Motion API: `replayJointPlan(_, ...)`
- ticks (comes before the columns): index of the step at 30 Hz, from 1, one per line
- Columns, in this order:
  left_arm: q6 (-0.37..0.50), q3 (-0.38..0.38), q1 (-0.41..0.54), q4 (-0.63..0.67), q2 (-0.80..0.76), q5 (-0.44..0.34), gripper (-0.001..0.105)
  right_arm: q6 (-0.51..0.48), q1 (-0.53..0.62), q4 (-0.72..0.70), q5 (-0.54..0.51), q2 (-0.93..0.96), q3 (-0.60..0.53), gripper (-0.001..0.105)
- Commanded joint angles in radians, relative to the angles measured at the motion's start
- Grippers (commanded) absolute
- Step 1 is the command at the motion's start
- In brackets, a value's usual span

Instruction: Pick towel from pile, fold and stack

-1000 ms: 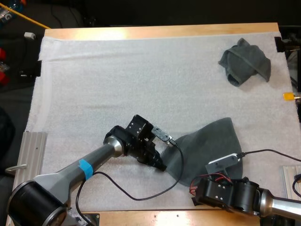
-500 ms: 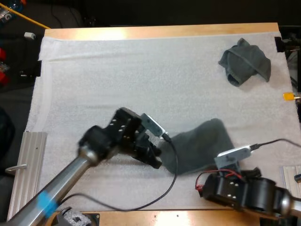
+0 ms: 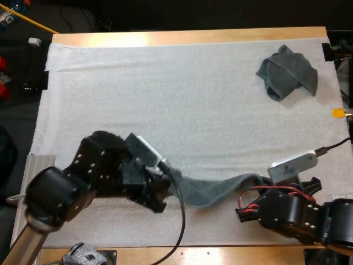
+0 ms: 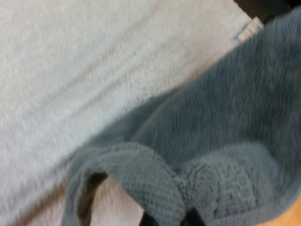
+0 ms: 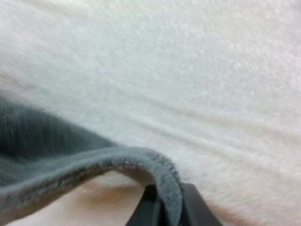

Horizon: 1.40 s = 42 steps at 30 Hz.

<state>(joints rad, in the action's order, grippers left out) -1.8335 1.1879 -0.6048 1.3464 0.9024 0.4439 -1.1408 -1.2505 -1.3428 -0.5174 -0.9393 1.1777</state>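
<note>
The towel (image 3: 215,187) hangs as a narrow, sagging band between my two hands, high over the mat (image 3: 165,99) at about 6 o'clock, close to the bench's (image 3: 193,36) near edge. My left hand (image 3: 162,190) is clamped on its 9 o'clock end. The left wrist view shows the cloth (image 4: 211,117) bunched right over the black fingertips (image 4: 155,220), which pinch a thick fold. My right hand (image 3: 258,190) grips the 3 o'clock end. In the right wrist view the hem (image 5: 70,165) curls down between the fingers (image 5: 193,207), which press it from both sides.

A second ago this towel lay spread as a broad patch at 5 o'clock with both hands close together at its near side. Since then the left hand has swung out toward 7 o'clock and the right toward 4 o'clock, drawing the cloth up and out into a strip. I read that as one edge stretched between two held corners, so the pick is done and the towel is ready to be laid out flat for its first fold. The middle is not yet taut.

The crumpled towel (image 3: 287,72) at 1 o'clock has not moved and lies well apart.

A small bit of the ribbed metal plate at the bench's edge shows past the towel in the left wrist view.
</note>
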Motion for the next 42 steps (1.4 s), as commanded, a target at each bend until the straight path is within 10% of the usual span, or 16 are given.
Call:
replayJointPlan(1,-0.01,0.01,-0.006,0.028,-0.01,0.006,0.0,-0.007,0.001,-0.02,0.016,0.006,0.022,0.0)
replayJointPlan(14,0.019,-0.039,-0.005,0.151,-0.07,-0.053,0.0,0.001,0.001,-0.045,0.236,-0.019,0.081,0.0)
replayJointPlan(26,0.065,-0.258,0.101,-0.195,0.089,-0.153,0.0,-0.073,0.157,0.133,0.03,-0.232,-0.115,0.0)
replayJointPlan(42,0.072,-0.28,0.302,-0.566,0.44,-0.042,0.0,-0.225,0.603,0.57,0.346,-0.465,-0.179,0.0)
